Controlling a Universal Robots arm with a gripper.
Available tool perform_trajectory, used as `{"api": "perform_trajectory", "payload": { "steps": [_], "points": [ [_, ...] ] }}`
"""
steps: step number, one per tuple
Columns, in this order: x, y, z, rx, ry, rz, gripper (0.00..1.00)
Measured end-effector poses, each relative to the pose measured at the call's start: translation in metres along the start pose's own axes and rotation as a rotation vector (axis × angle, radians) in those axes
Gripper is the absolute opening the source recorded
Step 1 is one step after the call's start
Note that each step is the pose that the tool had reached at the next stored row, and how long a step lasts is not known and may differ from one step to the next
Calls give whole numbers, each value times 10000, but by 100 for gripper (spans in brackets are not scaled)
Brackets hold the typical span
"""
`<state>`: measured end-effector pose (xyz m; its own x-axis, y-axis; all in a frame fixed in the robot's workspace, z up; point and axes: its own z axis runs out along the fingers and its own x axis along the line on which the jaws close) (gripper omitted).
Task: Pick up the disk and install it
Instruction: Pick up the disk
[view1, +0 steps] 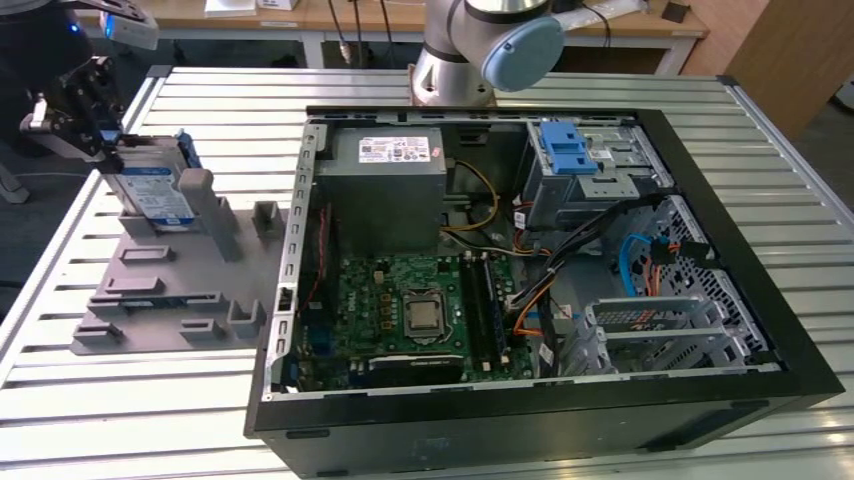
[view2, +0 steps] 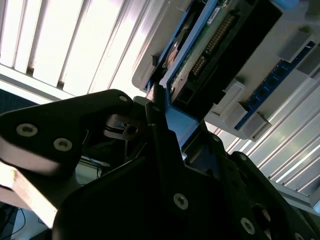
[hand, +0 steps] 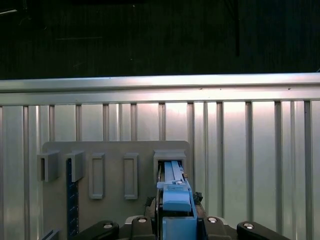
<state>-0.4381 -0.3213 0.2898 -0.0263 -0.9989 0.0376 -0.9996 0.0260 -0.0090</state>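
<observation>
The gripper (view1: 102, 148) is closed on the upper edge of the disk (view1: 150, 192), pinching its blue frame (hand: 176, 200) from either side (the second wrist view shows the disk's circuit-board face just beyond the grip). It works at the exterior view's far left, over the ribbed metal table (view1: 147, 430).

The biggest thing on that table is the open computer case (view1: 534, 430), lying on its side with boards and cables showing, well apart from the gripper. Beside the case, toward the exterior view's left, lies the grey stand (view1: 160, 300) with its rows of slots. The disk stands upright at the stand's far end in the exterior view, its lower edge seated between a slot's grey walls.

The pick-up looks to be the step in hand. Doing it well likely means drawing the disk straight out along the slot, upright and untwisted. That way the frame should not bind on the walls or drag the light stand along.
</observation>
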Motion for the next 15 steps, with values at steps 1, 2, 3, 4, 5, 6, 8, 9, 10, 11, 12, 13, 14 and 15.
{"api": "perform_trajectory", "payload": {
  "steps": [1, 2, 3, 4, 5, 6, 8, 9, 10, 11, 12, 13, 14, 15],
  "points": [
    [0, 0, 0, 0, 0, 0, 36],
    [0, 0, 0, 1, 0, 0, 36],
    [0, 0, -1, 2, 0, 0, 36],
    [1, 1, -3, 3, 1, 0, 36],
    [1, 1, -5, 8, 0, 0, 36],
    [1, 1, -11, 10, 0, 0, 36],
    [1, 1, -23, 14, 0, 0, 36],
    [1, 1, -30, 14, 0, 1, 36],
    [2, 1, -36, 14, 0, 1, 36],
    [2, 1, -44, 14, 0, 0, 36],
    [2, 1, -54, 14, 0, 1, 36],
    [3, 1, -64, 15, 0, 0, 36],
    [3, 1, -74, 15, 0, 0, 36],
    [3, 0, -85, 15, 0, 1, 36]
  ]
}}
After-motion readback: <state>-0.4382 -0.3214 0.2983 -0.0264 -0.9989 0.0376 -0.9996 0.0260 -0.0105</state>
